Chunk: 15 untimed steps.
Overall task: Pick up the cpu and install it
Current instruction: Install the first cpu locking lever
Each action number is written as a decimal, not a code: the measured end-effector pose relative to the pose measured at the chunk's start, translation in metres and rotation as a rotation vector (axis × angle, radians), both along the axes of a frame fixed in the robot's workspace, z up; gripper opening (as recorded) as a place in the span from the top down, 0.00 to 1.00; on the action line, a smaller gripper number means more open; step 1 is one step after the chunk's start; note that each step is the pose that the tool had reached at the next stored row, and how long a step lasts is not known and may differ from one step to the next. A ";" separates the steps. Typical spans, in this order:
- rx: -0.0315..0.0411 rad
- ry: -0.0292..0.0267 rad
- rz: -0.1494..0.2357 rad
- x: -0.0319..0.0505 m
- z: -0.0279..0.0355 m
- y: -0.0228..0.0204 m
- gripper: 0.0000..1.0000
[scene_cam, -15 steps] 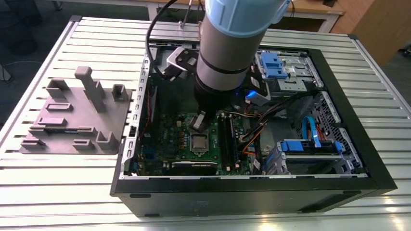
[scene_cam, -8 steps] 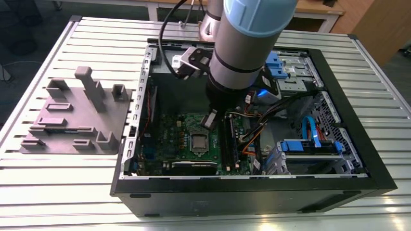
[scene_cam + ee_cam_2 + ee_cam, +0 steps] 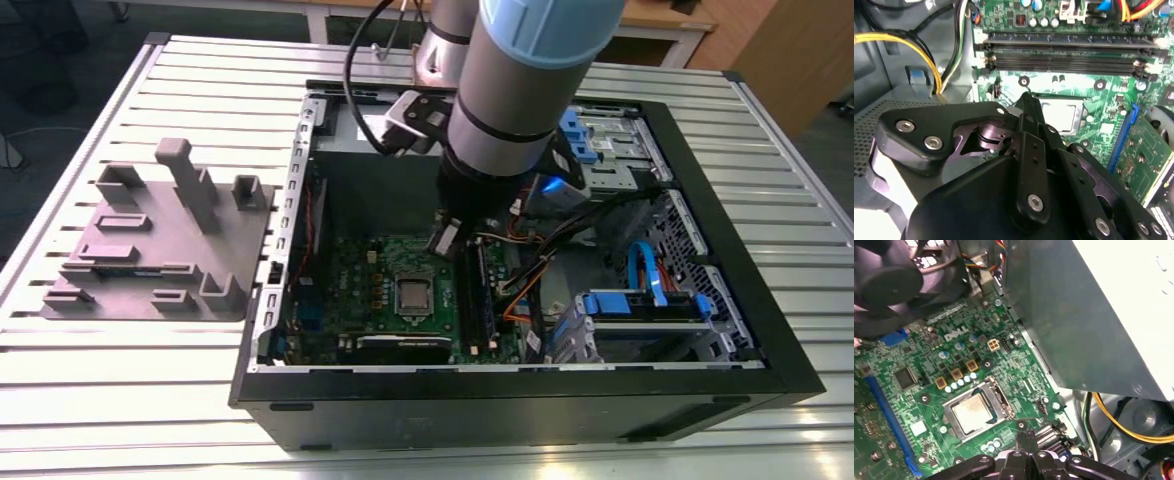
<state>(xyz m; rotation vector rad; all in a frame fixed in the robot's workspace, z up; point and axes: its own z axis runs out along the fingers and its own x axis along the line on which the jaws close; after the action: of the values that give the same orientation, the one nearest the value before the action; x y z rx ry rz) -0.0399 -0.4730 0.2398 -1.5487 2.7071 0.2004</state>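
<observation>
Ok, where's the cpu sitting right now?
The cpu lies in the metal socket frame on the green motherboard inside the computer case; in the exterior view the gripper hangs just beyond it.

Silver-grey arm (image 3: 514, 90), pale-blue cap, black screwed end effector (image 3: 1026, 107).

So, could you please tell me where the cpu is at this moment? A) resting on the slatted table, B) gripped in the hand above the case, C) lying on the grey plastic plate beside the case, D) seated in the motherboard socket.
D: the cpu sits within the metal socket frame on the green motherboard, with the hand beside it.
</observation>
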 end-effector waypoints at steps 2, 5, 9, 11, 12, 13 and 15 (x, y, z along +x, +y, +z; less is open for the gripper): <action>0.0000 0.0003 0.000 0.0032 -0.0002 0.0014 0.90; -0.0001 0.0004 0.000 0.0065 -0.0003 0.0056 0.90; 0.0000 0.0004 0.000 0.0091 -0.0006 0.0146 0.90; -0.0001 0.0003 0.000 0.0094 -0.0009 0.0185 0.90; -0.0001 0.0003 0.000 0.0094 -0.0012 0.0202 0.90; -0.0001 0.0003 0.000 0.0094 -0.0016 0.0215 0.90; 0.0000 0.0003 0.000 0.0093 -0.0027 0.0240 0.90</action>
<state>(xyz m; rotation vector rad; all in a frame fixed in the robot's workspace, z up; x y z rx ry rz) -0.0306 -0.4489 0.2371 -1.5489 2.7073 0.2006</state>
